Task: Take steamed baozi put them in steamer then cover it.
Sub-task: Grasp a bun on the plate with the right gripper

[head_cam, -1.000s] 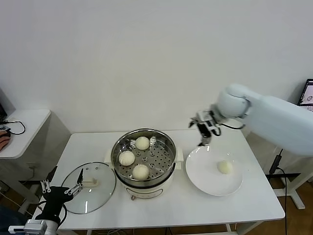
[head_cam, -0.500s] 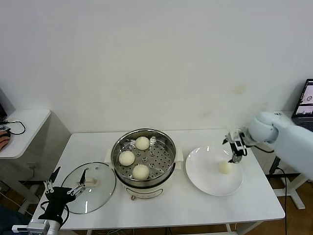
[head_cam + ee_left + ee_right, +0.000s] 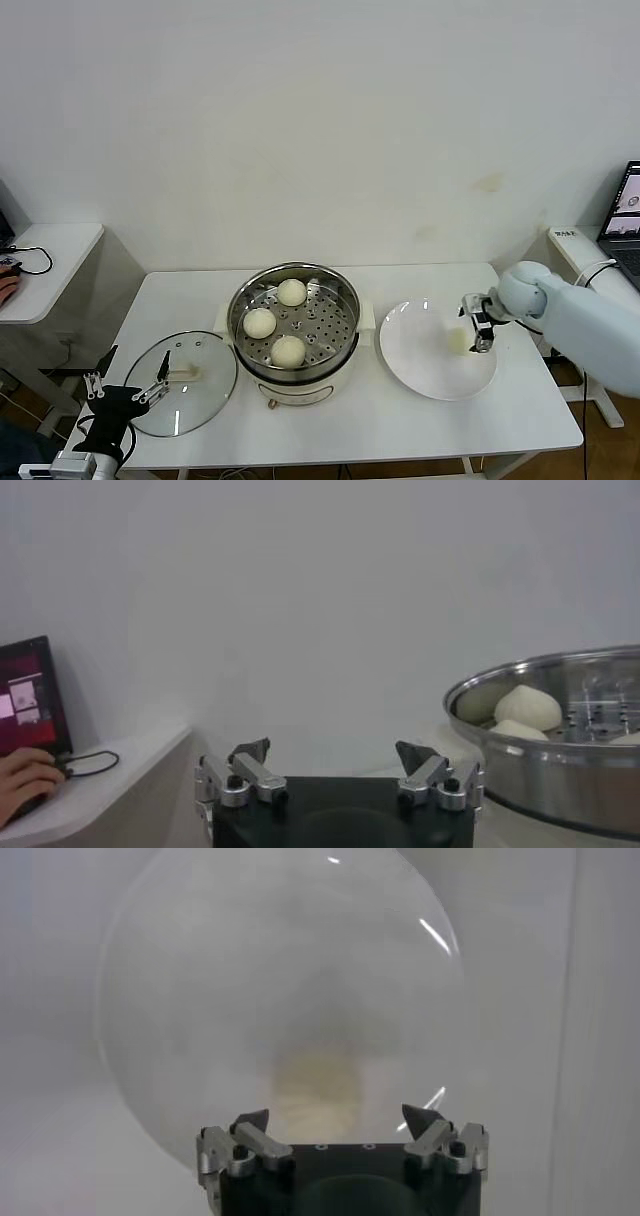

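We are reaching with our right arm, and over the last second its right gripper has swung from high behind the white plate down to the plate's right side, jaws spread wide and empty, straddling the last baozi. That is lining us up for the fourth pick. The steamer, just left of the plate, is already holding 3 baozi on its perforated tray. The glass lid is lying left of the steamer, uncovered work still ahead. Our left gripper is waiting wide open at the lid's near-left edge.
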